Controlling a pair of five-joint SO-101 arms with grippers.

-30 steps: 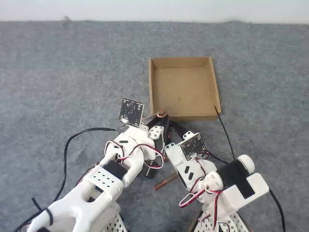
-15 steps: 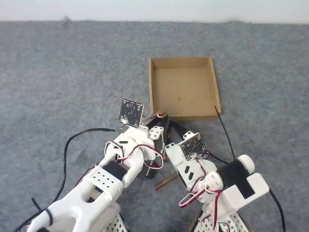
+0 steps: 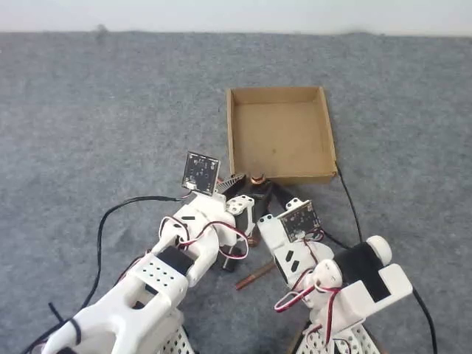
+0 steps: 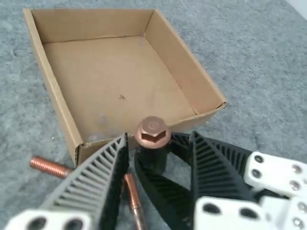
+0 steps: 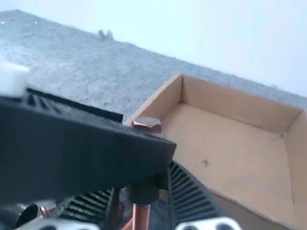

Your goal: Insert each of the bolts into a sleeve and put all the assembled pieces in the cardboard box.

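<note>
Carry the upright bolt (image 4: 152,132), seated head-up in the sleeve (image 4: 153,160) clenched by the right tool (image 3: 264,195), straight over the near wall of the cardboard box (image 3: 302,177) just beyond; cannot tell the grip of the left tool (image 3: 237,188) alongside.

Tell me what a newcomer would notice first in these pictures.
A copper bolt stands head-up where the left gripper and right gripper meet, just outside the near wall of the cardboard box. Another copper bolt lies loose on the grey carpet between the two arms.
</note>
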